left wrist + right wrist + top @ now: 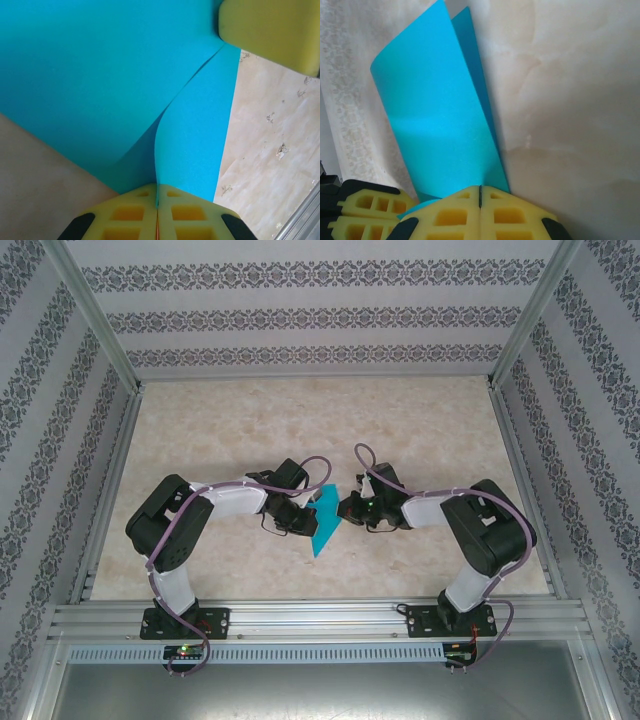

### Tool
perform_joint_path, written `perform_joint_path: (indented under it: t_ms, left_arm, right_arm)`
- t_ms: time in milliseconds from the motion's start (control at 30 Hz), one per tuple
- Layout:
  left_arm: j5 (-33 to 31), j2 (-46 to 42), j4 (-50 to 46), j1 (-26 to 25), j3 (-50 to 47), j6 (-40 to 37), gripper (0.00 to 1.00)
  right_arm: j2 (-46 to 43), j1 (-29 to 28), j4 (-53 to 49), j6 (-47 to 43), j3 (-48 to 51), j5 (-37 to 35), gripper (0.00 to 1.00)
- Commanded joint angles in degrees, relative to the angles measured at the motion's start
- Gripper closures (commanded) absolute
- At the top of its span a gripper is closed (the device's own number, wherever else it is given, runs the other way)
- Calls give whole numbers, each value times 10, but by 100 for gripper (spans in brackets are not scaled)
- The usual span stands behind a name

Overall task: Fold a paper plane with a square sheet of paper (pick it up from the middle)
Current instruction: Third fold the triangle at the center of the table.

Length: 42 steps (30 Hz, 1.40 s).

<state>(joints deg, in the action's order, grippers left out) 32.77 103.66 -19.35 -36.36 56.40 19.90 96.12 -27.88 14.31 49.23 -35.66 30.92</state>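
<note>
Paper (pixel 322 530) — in left claw (pixel 157 197)

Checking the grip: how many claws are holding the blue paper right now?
1. The left claw pinches the paper at its left side; the right claw is shut, empty, at its right side.

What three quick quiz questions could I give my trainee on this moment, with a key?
1. True or false: the left gripper is shut on the blue paper.
2. What does the right gripper hold? A nothing; B the blue paper; C a cable.
3. Fill in: seen from above, the blue paper sits ___ the two grippers.
Key: 1 true; 2 A; 3 between.
</note>
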Motion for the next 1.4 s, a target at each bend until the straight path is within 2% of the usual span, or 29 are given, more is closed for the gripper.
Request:
perform_joint_path:
  t_ms: [0,133,367,533,700,833,967,1067,1167,1367]
  left_arm:
    - [-17,-5,-33,-5,7,-12,90]
    - [-14,-1,-36,-5,11,-15,90]
    - [-19,-11,-42,-5,12,-13,88]
    - [-31,-31,-60,-5,20,-11,81]
    - [-86,-84,-85,-4,21,1,67]
    - [-147,-128,-103,0,22,24,64]
    - [-131,-159,-109,0,36,35,72]
    - [-54,-174,-103,-12,44,16,78]
    - [-2,-151,-113,-35,58,5,81]
    - [-41,-82,-72,-61,49,45,88]
  right_arm:
    - [-50,-1,-37,-21,-13,1,99]
    - [-41,-6,-76,-55,-59,12,93]
    - [65,-19,-78,-51,-110,16,90]
    - [90,-28,-102,-52,-121,-5,90]
    - [73,-32,-97,-27,-94,-35,91]
    - [45,-46,-71,19,-71,-59,91]
    - [25,-62,-72,43,-73,-89,90]
    - [19,-67,-71,50,-79,-93,90]
    - [20,-67,-81,49,-85,-100,90]
    - [-4,-64,-66,47,-75,-99,88]
